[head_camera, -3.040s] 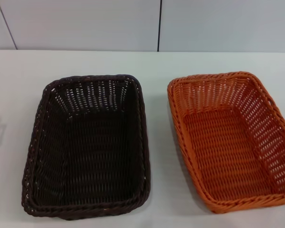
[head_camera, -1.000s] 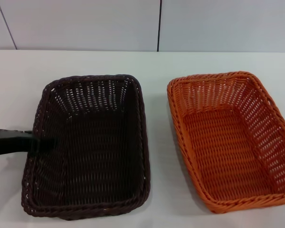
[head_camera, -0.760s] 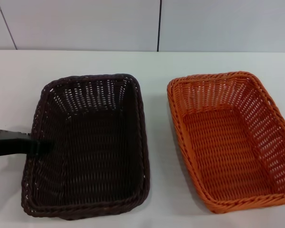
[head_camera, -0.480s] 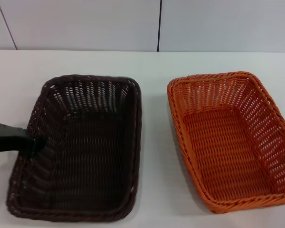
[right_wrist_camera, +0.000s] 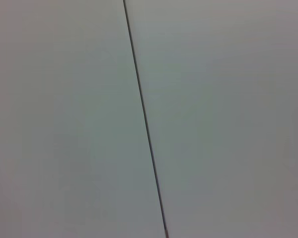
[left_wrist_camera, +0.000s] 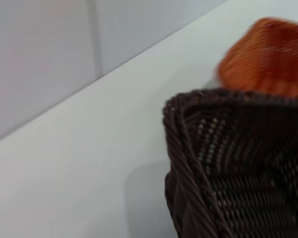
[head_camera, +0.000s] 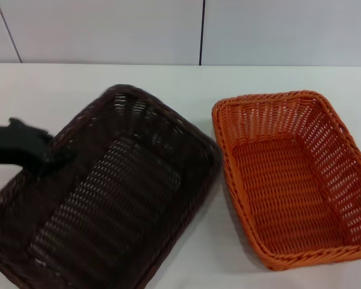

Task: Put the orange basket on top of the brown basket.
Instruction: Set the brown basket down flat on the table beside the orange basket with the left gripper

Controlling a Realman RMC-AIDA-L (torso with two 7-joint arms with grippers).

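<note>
Head view: left gripper (head_camera: 48, 158) at frame left, jaws clamped on left rim of brown basket (head_camera: 108, 198), basket skewed, lower left. Orange basket (head_camera: 292, 177) flat on white bench (head_camera: 168, 75), frame right, beside it.

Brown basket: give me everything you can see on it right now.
The brown basket is a dark, rectangular woven tray with open-weave sloped sides and a braided rim, nothing in it. It sits skewed and tilted on the white table, one corner close to the orange basket. The left gripper meets its left rim, apparently gripping it. The left wrist view shows its rim corner.
</note>
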